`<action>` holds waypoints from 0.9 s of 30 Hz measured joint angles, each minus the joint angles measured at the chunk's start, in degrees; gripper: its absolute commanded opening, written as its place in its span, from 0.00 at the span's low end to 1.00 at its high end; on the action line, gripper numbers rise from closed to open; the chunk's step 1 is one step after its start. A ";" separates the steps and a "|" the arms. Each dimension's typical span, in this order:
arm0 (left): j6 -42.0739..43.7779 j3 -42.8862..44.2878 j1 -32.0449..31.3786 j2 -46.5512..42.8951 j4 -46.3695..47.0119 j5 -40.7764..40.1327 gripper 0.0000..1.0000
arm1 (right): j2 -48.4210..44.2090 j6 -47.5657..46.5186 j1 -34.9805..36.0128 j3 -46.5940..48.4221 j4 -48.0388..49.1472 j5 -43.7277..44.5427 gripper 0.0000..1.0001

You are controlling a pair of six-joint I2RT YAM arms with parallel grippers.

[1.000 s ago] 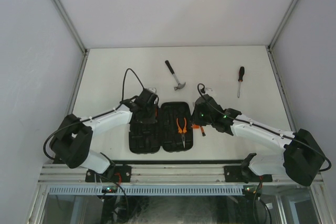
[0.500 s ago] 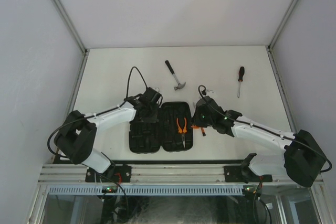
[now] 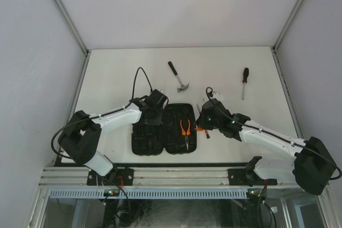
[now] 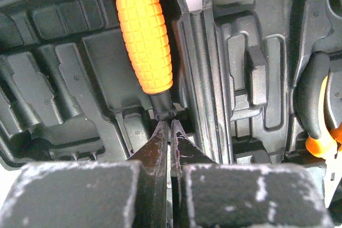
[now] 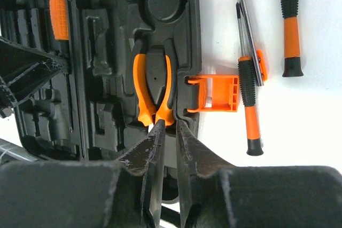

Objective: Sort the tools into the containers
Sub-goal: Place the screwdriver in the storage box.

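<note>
The black tool case (image 3: 147,141) lies open in two halves near the table's front. Orange-handled pliers (image 3: 185,128) (image 5: 152,86) lie in its right half. An orange-handled tool (image 4: 144,36) lies in a slot of the left half (image 4: 59,94). My left gripper (image 4: 170,125) (image 3: 154,114) is shut, its tips against that tool's black collar. My right gripper (image 5: 170,124) (image 3: 199,122) is open by a narrow gap with nothing in it, its tips in the air near the pliers. Two slim black-and-orange screwdrivers (image 5: 247,100) (image 5: 290,20) lie right of the case.
A claw hammer (image 3: 178,77) lies behind the case, and a longer black-handled screwdriver (image 3: 245,81) lies at the back right. The case's orange latch (image 5: 216,93) sticks out toward the slim screwdrivers. Enclosure walls stand on three sides of the table.
My left gripper has moved slightly down over the case's left half. My right arm has shifted slightly to the right and nearer.
</note>
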 measured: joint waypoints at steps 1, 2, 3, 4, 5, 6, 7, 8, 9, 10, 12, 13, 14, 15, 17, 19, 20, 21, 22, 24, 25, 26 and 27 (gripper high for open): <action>0.02 -0.02 -0.17 0.20 0.00 -0.22 0.00 | -0.37 -0.02 -0.11 0.00 -0.02 0.00 0.12; 0.02 -0.02 -0.31 0.31 0.02 -0.44 0.00 | -0.76 0.00 -0.22 0.00 -0.13 0.02 0.12; 0.02 -0.02 -0.48 0.44 0.17 -0.66 0.00 | -1.18 -0.02 -0.35 0.00 -0.31 0.07 0.12; 0.02 -0.02 -0.57 0.59 0.31 -0.81 0.00 | -1.64 -0.02 -0.52 0.00 -0.52 0.11 0.12; -0.02 -0.04 -0.68 0.87 0.59 -0.94 0.00 | -2.16 -0.02 -0.66 0.00 -0.81 0.24 0.12; -0.04 -0.04 -0.85 1.31 0.72 -1.14 0.00 | -2.64 -0.02 -0.83 0.00 -1.05 0.33 0.13; -0.09 -0.04 -1.03 1.60 1.14 -1.42 0.00 | -3.10 -0.02 -0.96 0.00 -1.29 0.46 0.13; -0.09 -0.04 -1.16 1.77 1.44 -1.64 0.00 | -3.43 -0.02 -1.05 0.00 -1.49 0.50 0.13; -0.09 -0.04 -1.31 1.97 1.97 -1.92 0.00 | -3.78 -0.02 -1.20 0.00 -1.70 0.57 0.13; -0.09 -0.04 -1.42 2.19 2.40 -2.12 0.00 | -4.07 -0.02 -1.31 0.00 -1.86 0.66 0.13; -0.09 -0.04 -1.62 2.73 3.74 -2.43 0.00 | -4.46 -0.02 -1.53 0.00 -2.08 0.68 0.13; -0.11 -0.04 -1.66 2.95 4.37 -2.51 0.00 | -4.59 -0.02 -1.68 0.00 -2.10 0.66 0.13; -0.11 -0.07 -1.70 3.23 5.33 -2.58 0.00 | -4.63 -0.04 -1.81 0.00 -2.10 0.63 0.13; -0.13 -0.07 -1.70 3.54 6.43 -2.60 0.00 | -4.66 -0.04 -1.99 0.00 -2.10 0.61 0.13; -0.35 -0.39 -1.73 4.02 9.05 -2.58 0.00 | -4.66 -0.11 -2.23 0.00 -2.10 0.57 0.13; -0.68 -0.83 -1.75 4.44 11.91 -2.56 0.00 | -4.66 -0.24 -2.51 0.00 -2.10 0.42 0.13; -0.98 -1.09 -1.75 4.66 13.40 -2.54 0.00 | -4.66 -0.26 -2.56 0.00 -2.12 0.39 0.13; -1.16 -1.31 -1.75 4.74 14.69 -2.51 0.00 | -4.66 -0.26 -2.64 0.00 -2.12 0.39 0.13; -1.44 -1.66 -1.75 4.79 15.87 -2.47 0.00 | -4.66 -0.26 -2.78 0.00 -2.12 0.35 0.13; -1.70 -2.29 -1.75 4.74 17.73 -2.45 0.00 | -4.72 -0.26 -2.80 0.00 -2.14 0.31 0.13; -1.90 -2.51 -1.75 4.70 18.34 -2.43 0.00 | -4.79 -0.26 -2.82 0.00 -2.16 0.22 0.13; -2.05 -2.73 -1.75 4.50 18.73 -2.43 0.00 | -4.90 -0.26 -2.82 0.00 -2.19 0.17 0.13; -2.16 -3.02 -1.75 4.22 18.99 -2.45 0.00 | -5.05 -0.26 -2.86 0.00 -2.21 0.13 0.13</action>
